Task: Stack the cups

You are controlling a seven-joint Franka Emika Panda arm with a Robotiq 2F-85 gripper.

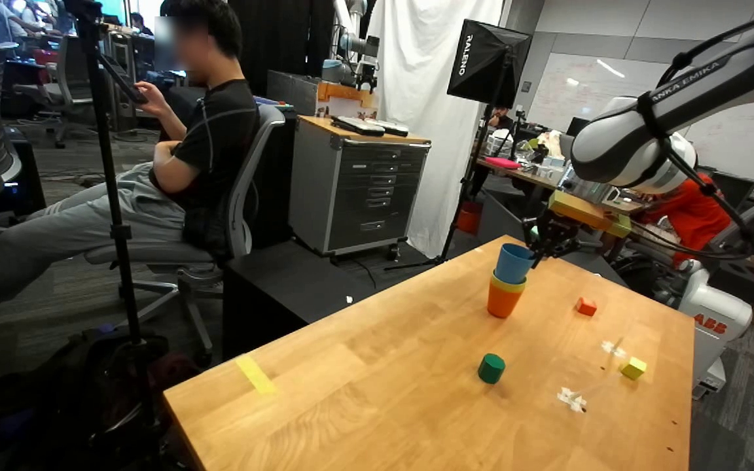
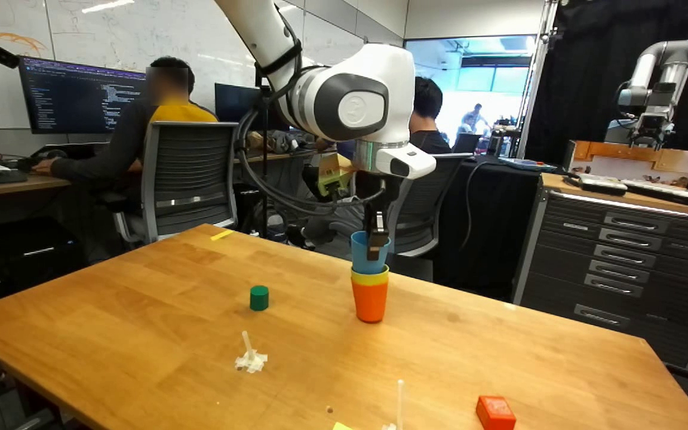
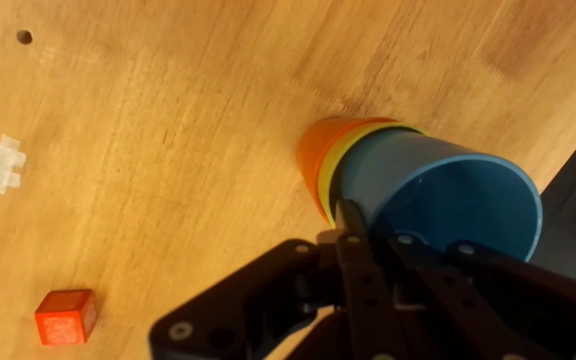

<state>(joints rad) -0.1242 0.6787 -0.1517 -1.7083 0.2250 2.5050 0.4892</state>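
Gripper closed on the wall of the blue cup, one finger apparently inside and the other outside, biting at between eight and nine o'clock of the mouth as the wrist view has it. The blue cup stands partly inside the yellow cup, most of its side above that rim, and the yellow is nested deep in the orange-red cup. By their look these are thin moulded plastic: light, fairly stiff, with a slick surface that may slide under the pads, and unlikely to crack. One wall near the rim seems the right hold, though it leaves the cup free to tip, so the descent should be straight; the outer finger could catch on the yellow rim, and light cups below may skid if pushed sideways. Taking the cups as the clock's centre in an exterior view, the red block lies between three and four o'clock, the yellow block at four, the green block near six, all apart on the wooden table
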